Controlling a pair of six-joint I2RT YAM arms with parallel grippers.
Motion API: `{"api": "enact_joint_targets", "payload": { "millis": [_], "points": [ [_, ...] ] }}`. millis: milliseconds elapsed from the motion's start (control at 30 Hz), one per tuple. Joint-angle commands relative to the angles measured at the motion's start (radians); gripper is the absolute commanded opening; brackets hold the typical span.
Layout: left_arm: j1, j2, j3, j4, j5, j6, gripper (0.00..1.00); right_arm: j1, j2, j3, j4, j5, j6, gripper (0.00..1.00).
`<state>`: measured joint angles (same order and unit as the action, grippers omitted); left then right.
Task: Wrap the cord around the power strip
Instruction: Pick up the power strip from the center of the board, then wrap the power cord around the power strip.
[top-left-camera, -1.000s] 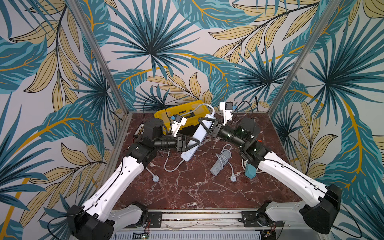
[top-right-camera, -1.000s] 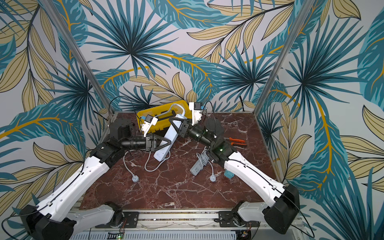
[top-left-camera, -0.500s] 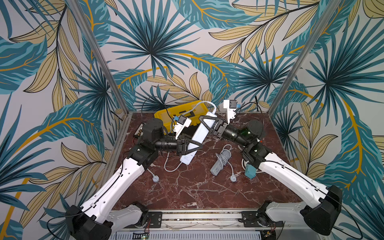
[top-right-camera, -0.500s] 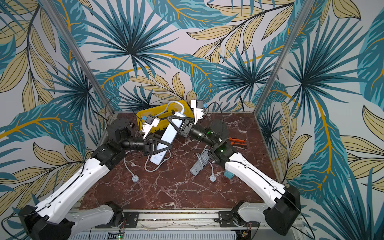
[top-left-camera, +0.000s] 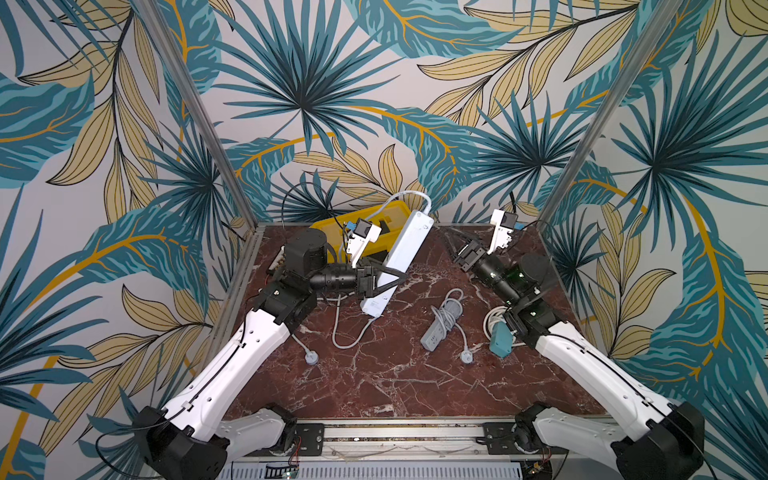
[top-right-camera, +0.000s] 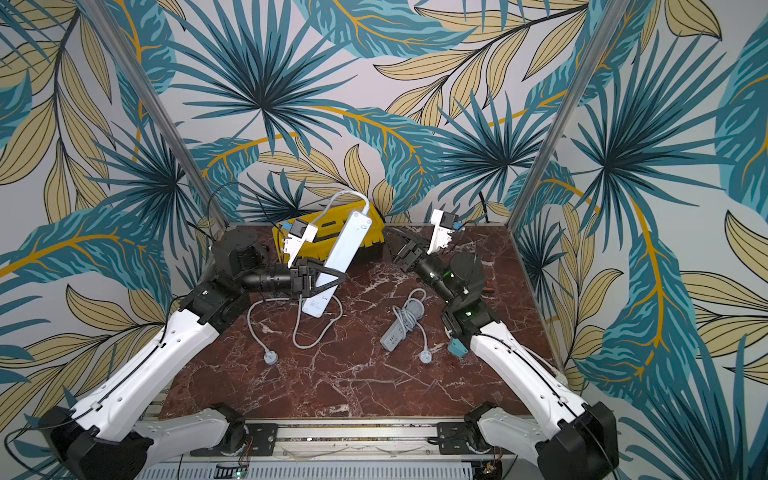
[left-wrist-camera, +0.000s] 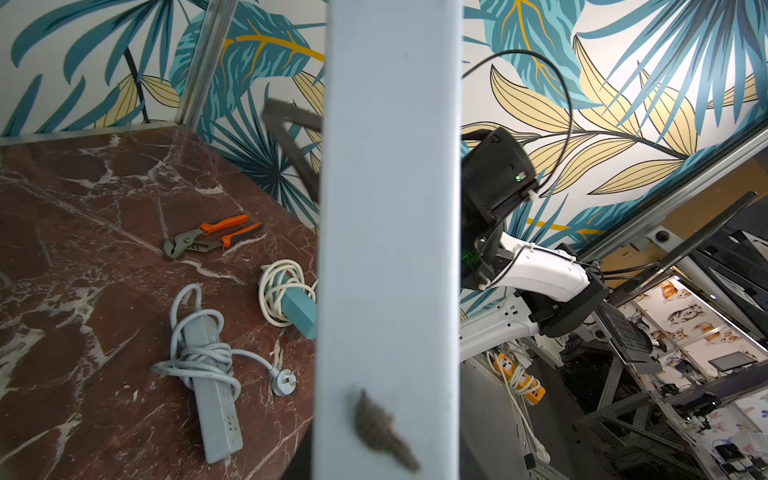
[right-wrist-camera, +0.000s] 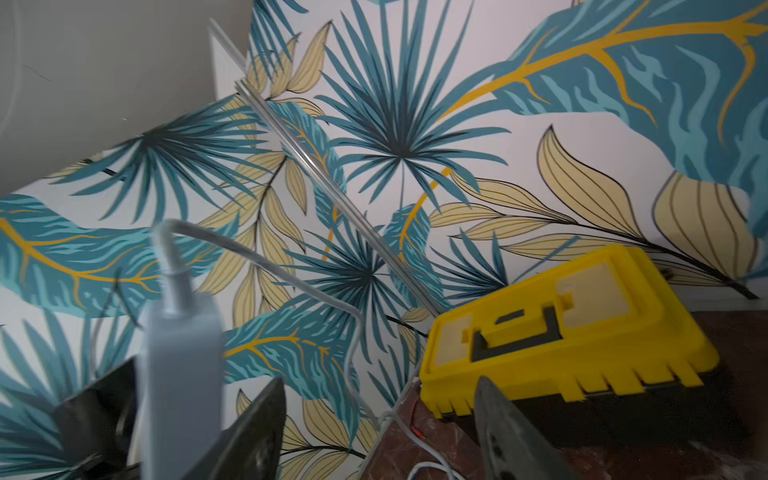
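Slanting lengthwise up toward the back wall above the table, the long white power strip is clamped by the left fingers, cord dangling loose; right fingers stand apart.

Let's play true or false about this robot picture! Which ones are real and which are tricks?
1. The left pincer holds the white strip. True.
2. The right pincer is shut tight. False: it stands open and empty.
3. The grey strip has its cord wound around it. True.
4. The toolbox is red. False: it is yellow.
5. The pliers lie in the toolbox. False: they lie on the table.
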<state>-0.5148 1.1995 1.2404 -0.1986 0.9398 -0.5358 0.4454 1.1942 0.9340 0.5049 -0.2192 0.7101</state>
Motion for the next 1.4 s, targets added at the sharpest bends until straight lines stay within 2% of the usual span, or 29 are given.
{"api": "enact_joint_targets", "payload": {
  "millis": [0, 167, 367, 467, 567, 667, 733, 867, 900, 967, 1067, 1133, 1200, 1233, 1367],
  "points": [
    [-0.073, 0.037, 0.077, 0.045, -0.047, -0.018, 0.08, 0.037, 0.124, -0.019, 0.096, 0.059, -0.141, 0.71],
    [-0.108, 0.065, 0.099, 0.055, -0.092, -0.022, 0.08, 0.114, 0.318, 0.063, 0.364, 0.084, -0.232, 0.78],
    [-0.132, 0.101, 0.107, 0.089, -0.096, -0.044, 0.07, 0.167, 0.521, 0.189, 0.634, 0.135, -0.217, 0.81],
    [-0.133, 0.109, 0.108, 0.110, -0.092, -0.058, 0.07, 0.181, 0.599, 0.279, 0.689, 0.153, -0.203, 0.81],
    [-0.133, 0.111, 0.110, 0.135, -0.079, -0.076, 0.06, 0.183, 0.683, 0.382, 0.669, 0.232, -0.174, 0.79],
    [-0.123, 0.091, 0.107, 0.154, -0.090, -0.081, 0.02, 0.183, 0.750, 0.451, 0.583, 0.263, -0.185, 0.71],
    [-0.091, 0.071, 0.093, 0.180, -0.090, -0.100, 0.00, 0.183, 0.780, 0.442, 0.569, 0.265, -0.186, 0.63],
    [-0.006, 0.027, 0.057, 0.213, -0.088, -0.124, 0.00, 0.183, 0.784, 0.359, 0.515, 0.242, -0.190, 0.30],
    [0.011, 0.019, 0.054, 0.214, -0.083, -0.119, 0.00, 0.183, 0.776, 0.330, 0.504, 0.229, -0.197, 0.24],
    [0.034, 0.010, 0.054, 0.213, -0.069, -0.106, 0.00, 0.184, 0.751, 0.276, 0.460, 0.217, -0.212, 0.21],
    [0.076, 0.001, 0.047, 0.212, -0.061, -0.091, 0.00, 0.183, 0.695, 0.192, 0.403, 0.198, -0.238, 0.21],
    [0.110, -0.002, 0.039, 0.212, -0.071, -0.079, 0.00, 0.186, 0.650, 0.148, 0.343, 0.167, -0.268, 0.15],
    [0.148, -0.017, 0.024, 0.202, -0.118, -0.011, 0.00, 0.194, 0.586, 0.110, 0.250, 0.156, -0.333, 0.09],
    [0.175, -0.026, 0.034, 0.136, -0.159, 0.061, 0.00, 0.204, 0.542, 0.093, 0.174, 0.167, -0.384, 0.07],
    [0.218, 0.002, 0.156, -0.292, -0.390, 0.442, 0.00, 0.240, 0.368, 0.056, -0.129, 0.236, -0.616, 0.01]
  ]
}}
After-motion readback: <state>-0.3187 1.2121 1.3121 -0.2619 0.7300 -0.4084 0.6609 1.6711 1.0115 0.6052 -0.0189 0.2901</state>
